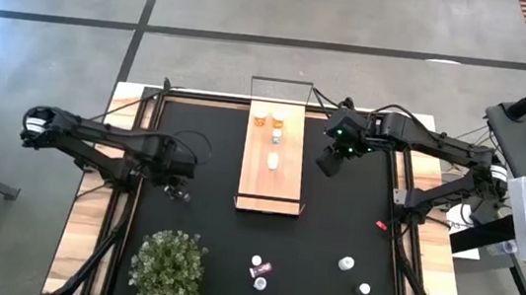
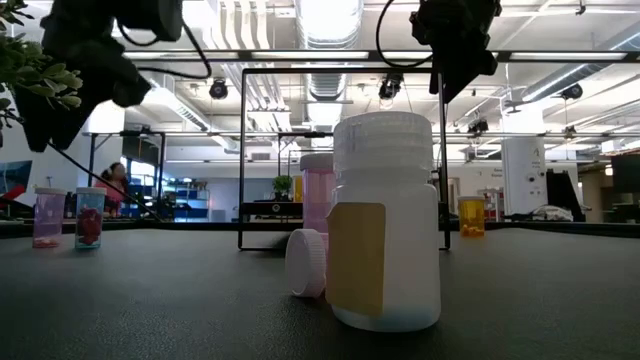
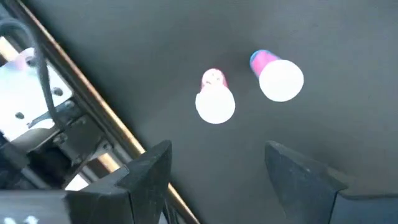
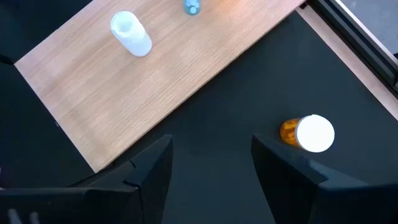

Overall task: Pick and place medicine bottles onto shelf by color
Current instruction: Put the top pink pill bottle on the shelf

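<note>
Orange bottle [image 4: 308,133] beside shelf [image 4: 186,68] appears in wrist and low views.

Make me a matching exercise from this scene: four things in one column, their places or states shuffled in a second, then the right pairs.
Things:
1. orange bottle
2. white bottle
3. green plant
4. left gripper

Places or states:
A. standing on the shelf
B. near corner of the mat
C. open above one pink and one blue bottle
D. on the mat beside the shelf

Pairs: 1-D, 2-A, 3-B, 4-C
</note>
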Controlling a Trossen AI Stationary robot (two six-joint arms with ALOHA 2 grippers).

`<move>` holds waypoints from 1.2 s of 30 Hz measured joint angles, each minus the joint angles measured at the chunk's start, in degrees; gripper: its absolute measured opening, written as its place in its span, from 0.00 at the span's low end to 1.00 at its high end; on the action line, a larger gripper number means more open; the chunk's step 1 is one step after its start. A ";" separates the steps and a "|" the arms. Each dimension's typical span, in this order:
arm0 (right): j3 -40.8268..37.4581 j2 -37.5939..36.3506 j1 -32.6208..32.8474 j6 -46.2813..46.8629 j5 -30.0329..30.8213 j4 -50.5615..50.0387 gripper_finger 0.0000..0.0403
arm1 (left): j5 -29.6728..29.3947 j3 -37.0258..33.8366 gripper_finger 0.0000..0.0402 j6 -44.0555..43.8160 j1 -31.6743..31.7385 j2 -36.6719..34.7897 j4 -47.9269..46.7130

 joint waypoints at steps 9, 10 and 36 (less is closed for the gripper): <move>0.01 0.00 0.00 -0.03 0.00 0.01 0.51 | 0.04 -6.08 0.60 0.00 0.02 0.33 7.68; 0.00 0.00 0.00 0.02 0.00 0.02 0.51 | 0.04 -6.78 0.60 -0.04 0.02 0.33 7.93; 0.00 0.02 0.01 0.02 0.00 0.40 0.51 | 0.00 -12.27 0.33 -1.48 0.06 0.33 17.17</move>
